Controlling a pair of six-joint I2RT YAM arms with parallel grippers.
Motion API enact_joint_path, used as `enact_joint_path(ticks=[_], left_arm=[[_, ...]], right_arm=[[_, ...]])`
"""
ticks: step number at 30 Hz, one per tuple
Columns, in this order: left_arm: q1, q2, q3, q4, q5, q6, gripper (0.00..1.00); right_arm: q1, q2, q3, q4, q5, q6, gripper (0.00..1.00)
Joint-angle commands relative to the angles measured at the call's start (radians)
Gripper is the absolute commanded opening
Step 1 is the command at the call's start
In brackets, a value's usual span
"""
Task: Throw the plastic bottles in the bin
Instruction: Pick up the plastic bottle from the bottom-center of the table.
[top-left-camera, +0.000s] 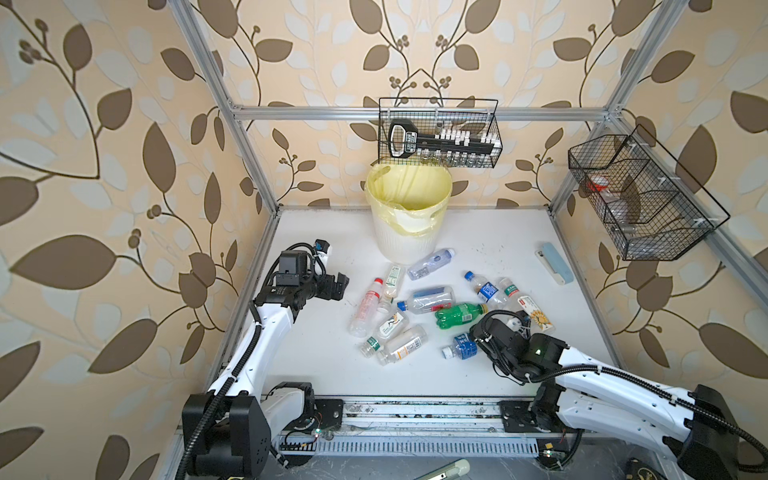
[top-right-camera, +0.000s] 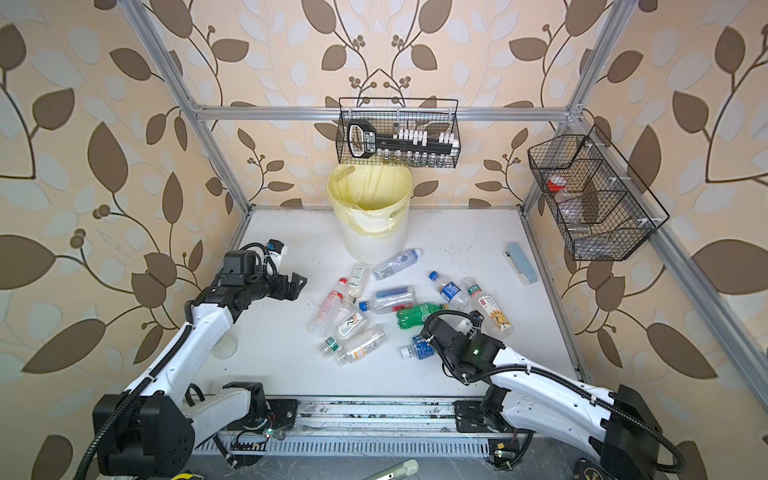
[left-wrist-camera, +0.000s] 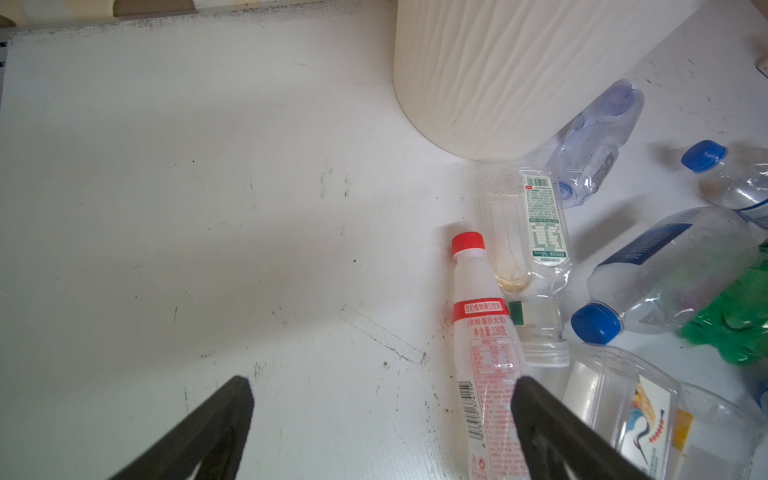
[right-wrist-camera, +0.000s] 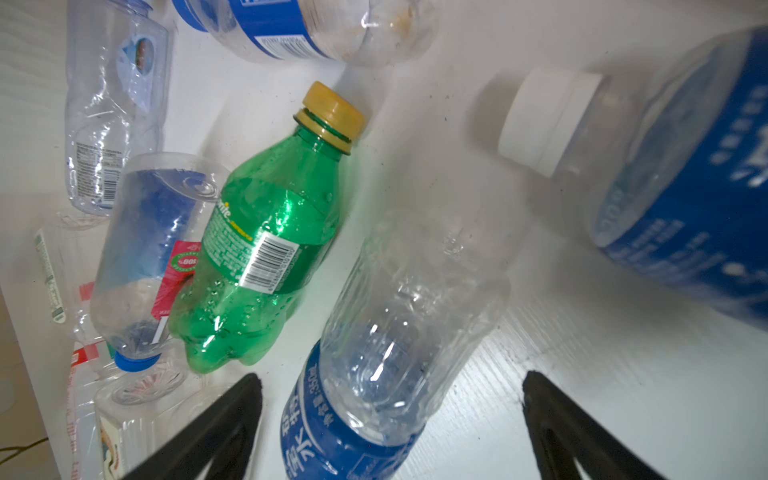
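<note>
About 12 plastic bottles (top-left-camera: 428, 299) lie on the table (top-left-camera: 316, 365) before the bin (top-left-camera: 399, 245); left gripper (left-wrist-camera: 380, 379) open and empty, right gripper (right-wrist-camera: 392, 376) open astride a blue-labelled bottle (right-wrist-camera: 386, 340), which may squirt out sideways if the fingers (right-wrist-camera: 224, 424) close off-centre on its slick curve

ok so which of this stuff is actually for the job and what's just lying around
For the job: plastic bottles on the table; cream bin.
Just lying about: pale blue block; back wire basket with white-capped vials and a black tool; side wire basket.
</note>
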Motion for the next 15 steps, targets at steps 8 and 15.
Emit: enact_joint_path(ticks=[8, 15], left_arm=[[0.046, -0.014, 0.017, 0.0, 0.055, 0.002, 0.99], [0.071, 0.004, 0.026, -0.018, 0.086, -0.003, 0.99]], right_arm=[[0.024, 0.052, -0.064, 0.126, 0.004, 0.104, 0.77], [0.014, 0.064, -0.083, 0.16, 0.009, 0.072, 0.65]])
